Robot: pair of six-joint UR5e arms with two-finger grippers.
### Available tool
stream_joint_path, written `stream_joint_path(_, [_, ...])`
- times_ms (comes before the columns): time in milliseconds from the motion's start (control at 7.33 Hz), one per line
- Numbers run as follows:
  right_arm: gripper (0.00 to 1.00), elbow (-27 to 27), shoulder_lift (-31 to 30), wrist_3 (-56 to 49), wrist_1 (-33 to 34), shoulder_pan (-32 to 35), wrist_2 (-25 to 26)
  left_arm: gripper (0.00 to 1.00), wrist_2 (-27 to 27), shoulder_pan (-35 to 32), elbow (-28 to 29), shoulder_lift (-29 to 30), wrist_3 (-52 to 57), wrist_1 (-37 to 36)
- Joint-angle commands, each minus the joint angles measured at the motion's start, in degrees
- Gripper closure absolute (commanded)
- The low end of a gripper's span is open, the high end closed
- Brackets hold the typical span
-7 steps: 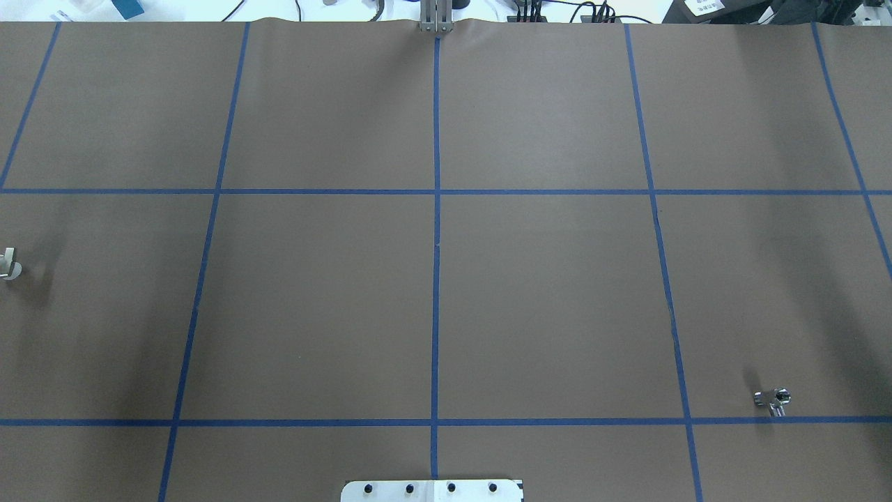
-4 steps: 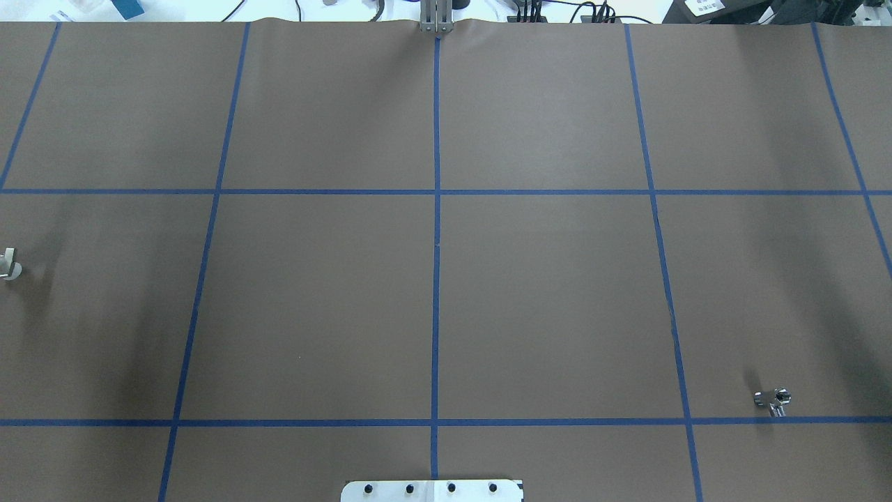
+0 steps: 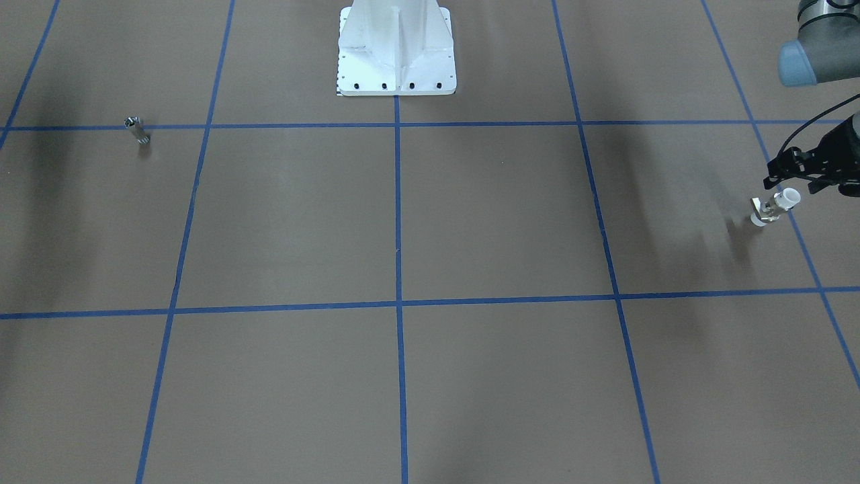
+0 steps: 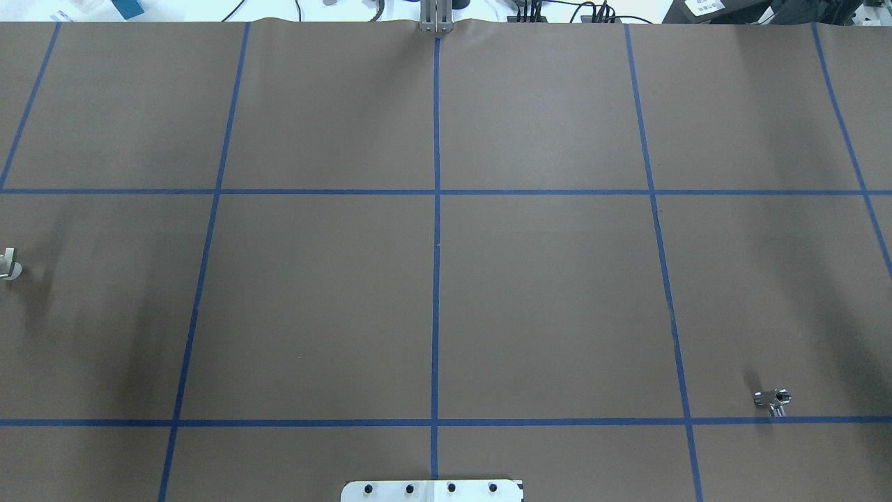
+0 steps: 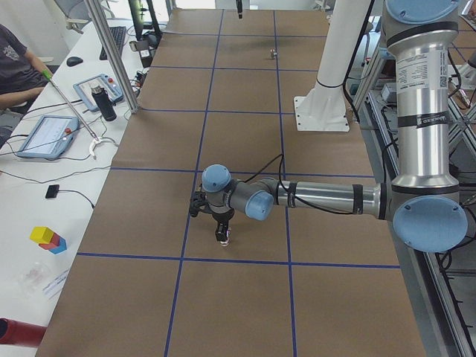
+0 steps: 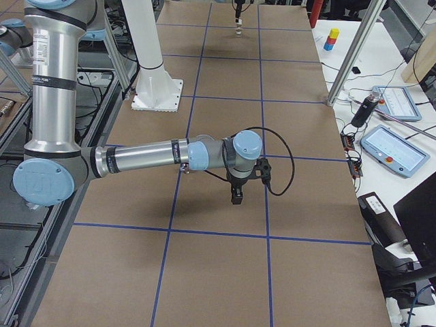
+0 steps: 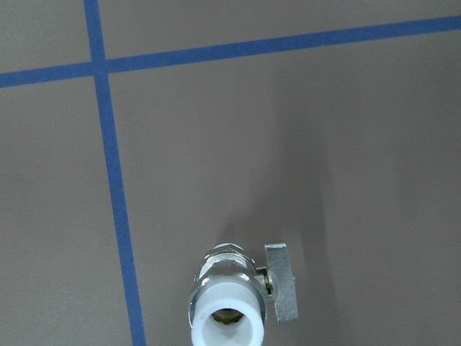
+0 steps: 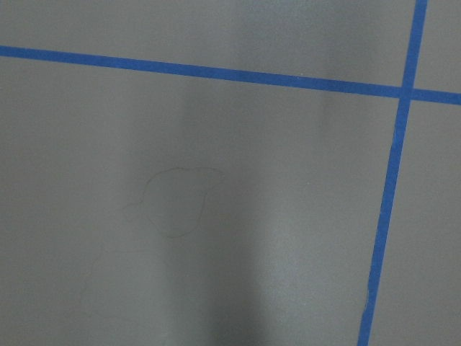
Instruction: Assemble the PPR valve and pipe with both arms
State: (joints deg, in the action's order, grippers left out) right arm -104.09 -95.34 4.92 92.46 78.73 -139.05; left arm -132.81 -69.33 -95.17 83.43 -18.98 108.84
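Exterior front-facing view puts the left end effector (image 3: pixel 793 183) just above and beside the PPR valve (image 3: pixel 772 210). The valve stands upright on the table (image 3: pixel 470 215), long axis vertical, white collar up, lever out to one side. The black tips look parted and hold nothing. The descent, I judge, is nearly straight down, and only tape lines show near the valve. The pipe (image 4: pixel 772 399) stands well apart toward the table's opposite end, just beside a blue tape line (image 4: pixel 557 422) and nearer the right end effector (image 6: pixel 236 197). I cannot tell whether that one is open or closed. Its wrist camera shows only table and tape, so the pipe lies somewhere off to its side.
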Motion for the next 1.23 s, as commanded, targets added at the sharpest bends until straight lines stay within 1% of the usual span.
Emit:
stream_joint_path(0, [0.01, 0.0, 0.1, 0.0, 0.0, -0.3, 0.0, 0.10, -0.1, 0.2, 2.4, 1.5, 0.0, 0.9])
stream_joint_path(136, [0.01, 0.0, 0.1, 0.0, -0.1, -0.3, 0.0, 0.12, -0.1, 0.2, 2.6, 1.5, 0.0, 1.3])
stream_joint_path(273, [0.01, 0.0, 0.1, 0.0, -0.1, -0.3, 0.0, 0.15, -0.1, 0.2, 2.6, 1.5, 0.1, 1.3])
stream_joint_path(409, [0.01, -0.1, 0.1, 0.0, -0.1, -0.5, 0.0, 0.21, -0.1, 0.2, 2.6, 1.4, 0.0, 1.3])
stream_joint_path(545, [0.01, -0.1, 0.1, 0.0, -0.1, -0.5, 0.0, 0.25, 0.0, 0.2, 2.9, 1.4, 0.0, 1.2])
stream_joint_path(955, [0.01, -0.1, 0.2, 0.6, -0.1, -0.5, -0.1, 0.29, -0.1, 0.2, 3.2, 1.4, 0.0, 1.2])
stream_joint_path(1091, [0.01, -0.3, 0.2, 2.4, -0.1, -0.8, -0.1, 0.38, -0.1, 0.2, 3.2, 1.4, 0.0, 1.2])
